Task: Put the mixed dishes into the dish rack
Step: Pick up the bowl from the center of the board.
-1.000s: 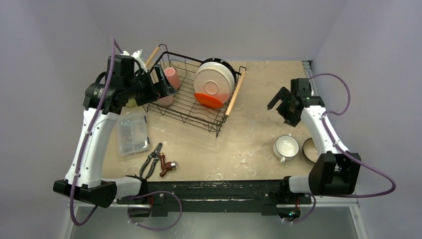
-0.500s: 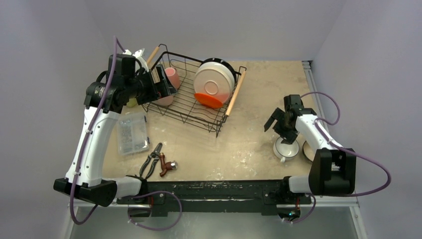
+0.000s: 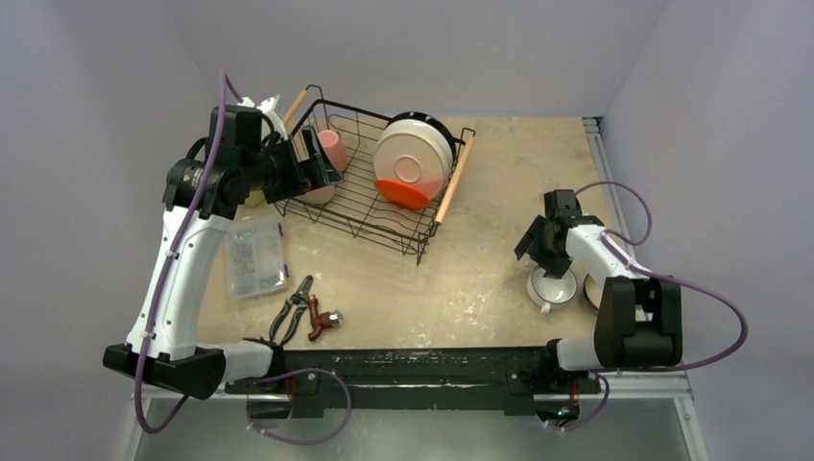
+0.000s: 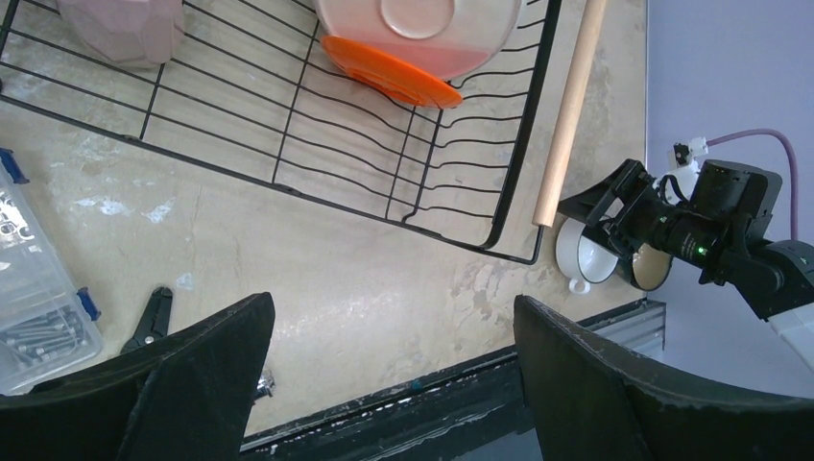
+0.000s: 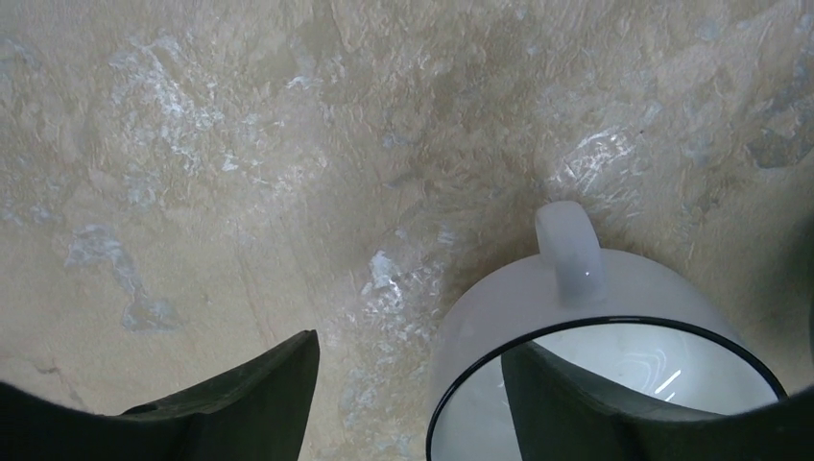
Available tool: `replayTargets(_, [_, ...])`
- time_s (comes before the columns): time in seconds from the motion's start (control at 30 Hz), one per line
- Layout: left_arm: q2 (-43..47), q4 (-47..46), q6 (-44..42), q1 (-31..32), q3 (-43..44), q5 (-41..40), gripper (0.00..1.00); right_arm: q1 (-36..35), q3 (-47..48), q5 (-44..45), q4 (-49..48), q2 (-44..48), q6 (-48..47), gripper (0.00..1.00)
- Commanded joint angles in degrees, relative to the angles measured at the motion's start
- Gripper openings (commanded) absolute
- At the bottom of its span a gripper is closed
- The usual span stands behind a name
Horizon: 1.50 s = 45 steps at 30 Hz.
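Note:
The dish rack (image 3: 360, 206) (image 4: 384, 163) holds a pink mug (image 3: 331, 149) (image 4: 125, 24), a cream plate (image 3: 413, 154) (image 4: 422, 19) and a red plate (image 3: 403, 195) (image 4: 394, 72). My left gripper (image 3: 312, 158) (image 4: 394, 300) hangs open and empty over the rack's left end, beside the pink mug. A white mug (image 3: 552, 285) (image 5: 595, 317) (image 4: 586, 252) stands upright at the right. My right gripper (image 3: 540, 252) (image 5: 408, 346) straddles its rim, open, with one finger inside and one outside, a gap still showing. A dark-rimmed bowl (image 4: 653, 271) sits next to the white mug. A yellow-green mug (image 3: 254, 199) peeks from behind the left arm.
A clear plastic box (image 3: 255, 255) (image 4: 29, 288) of small parts lies left of centre. Pliers (image 3: 293, 307) and a reddish-brown tap (image 3: 323, 322) lie near the front edge. The rack's wooden handle (image 3: 454, 180) (image 4: 571, 106) juts toward the right arm. Walls close in at both sides.
My right arm has come toward the near edge and down onto the white mug, its jaws narrowing around the rim. The left arm has not moved.

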State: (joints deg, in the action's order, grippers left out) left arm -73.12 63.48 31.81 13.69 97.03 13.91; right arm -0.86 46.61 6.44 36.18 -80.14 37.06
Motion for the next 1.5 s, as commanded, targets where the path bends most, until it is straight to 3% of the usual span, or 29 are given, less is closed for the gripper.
replayTargets(0.0, [1.1, -1.2, -0.8, 0.5, -0.2, 0.2, 0.94, -0.2, -1.7, -0.8, -5.6, 0.3, -0.9, 0.65])
replayTargets(0.17, [0.7, -1.0, -1.0, 0.6, 0.4, 0.2, 0.94, -0.3, -1.5, -2.6, -6.9, -1.6, -1.5, 0.49])
replayTargets(0.3, [0.9, -1.1, -1.7, 0.6, 0.4, 0.2, 0.94, -0.3, -0.6, -5.7, -8.3, -2.4, -2.7, 0.16])
replayTargets(0.43, [0.8, -1.1, -2.0, 0.7, 0.5, 0.1, 0.94, -0.3, 2.8, -6.3, -7.8, -3.3, -3.9, 0.0])
replayTargets(0.77, [0.1, -1.3, -1.9, 1.1, 0.6, 0.8, 0.93, -0.3, 24.0, -16.3, -6.3, -7.7, -9.3, 0.0])
replayTargets(1.07, [0.1, -1.1, -2.0, 1.1, 0.4, 0.7, 0.93, 0.0, 58.5, -16.3, 0.0, -16.3, -9.5, 0.0])
replayTargets(1.17, [0.0, -1.4, -2.1, 1.2, 0.3, 1.1, 0.93, 0.5, 70.7, -21.4, 0.8, -19.7, -3.9, 0.0])
replayTargets(1.23, [0.0, -2.2, -2.2, 1.3, 0.2, 2.2, 0.94, 0.7, 73.5, -30.5, -5.0, -20.2, 4.7, 0.0])
replayTargets(1.3, [-0.1, -3.2, -2.0, 1.5, 0.3, 3.8, 0.94, 0.6, 70.2, -36.7, -16.2, -18.9, 15.4, 0.0])
replayTargets(1.47, [-0.3, -8.1, -0.3, 1.5, -0.9, 10.4, 0.92, -2.1, 46.1, -41.3, -68.9, -14.3, 53.6, 0.0])
